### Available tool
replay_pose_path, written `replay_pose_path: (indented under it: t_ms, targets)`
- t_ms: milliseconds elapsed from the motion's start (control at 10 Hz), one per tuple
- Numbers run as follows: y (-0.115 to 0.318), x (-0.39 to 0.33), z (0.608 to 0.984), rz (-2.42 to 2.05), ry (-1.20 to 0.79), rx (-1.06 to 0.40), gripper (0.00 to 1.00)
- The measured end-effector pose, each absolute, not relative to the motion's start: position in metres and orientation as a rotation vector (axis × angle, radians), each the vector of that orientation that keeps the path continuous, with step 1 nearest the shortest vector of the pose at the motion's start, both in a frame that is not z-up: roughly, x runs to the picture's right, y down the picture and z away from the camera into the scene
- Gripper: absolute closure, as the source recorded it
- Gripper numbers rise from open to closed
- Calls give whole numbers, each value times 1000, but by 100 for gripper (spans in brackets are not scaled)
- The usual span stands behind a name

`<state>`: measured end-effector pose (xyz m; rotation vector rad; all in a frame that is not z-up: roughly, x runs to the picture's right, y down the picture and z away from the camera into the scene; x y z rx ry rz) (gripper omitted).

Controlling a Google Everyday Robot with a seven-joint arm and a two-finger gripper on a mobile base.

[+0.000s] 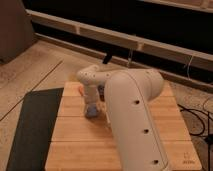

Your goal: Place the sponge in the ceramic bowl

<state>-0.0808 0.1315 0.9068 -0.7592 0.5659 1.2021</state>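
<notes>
Camera view: our gripper (91,103) is low over the wooden table (75,145), right at the sponge (90,113).
We cannot tell whether it is spread or clamped. The sponge lies directly beneath it, long axis unclear, with a small orange item (103,106) farther back. Our arm (132,115) hides much of the table, and we see no ceramic bowl.
</notes>
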Motion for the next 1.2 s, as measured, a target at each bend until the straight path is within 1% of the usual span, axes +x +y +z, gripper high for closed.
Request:
replay_pose_path:
  t_ms: [300, 400, 500, 600, 900, 1000, 1200]
  targets:
    - [128, -84, 908, 1191, 549, -748, 91]
    - [117, -92, 903, 1199, 526, -739, 99]
    - [108, -99, 897, 1208, 509, -732, 100]
    - [88, -112, 882, 1233, 478, -713, 100]
    - [50, -111, 852, 1298, 468, -648, 100]
    - [37, -102, 848, 1315, 473, -619, 100]
    - [36, -99, 849, 1320, 475, -616, 100]
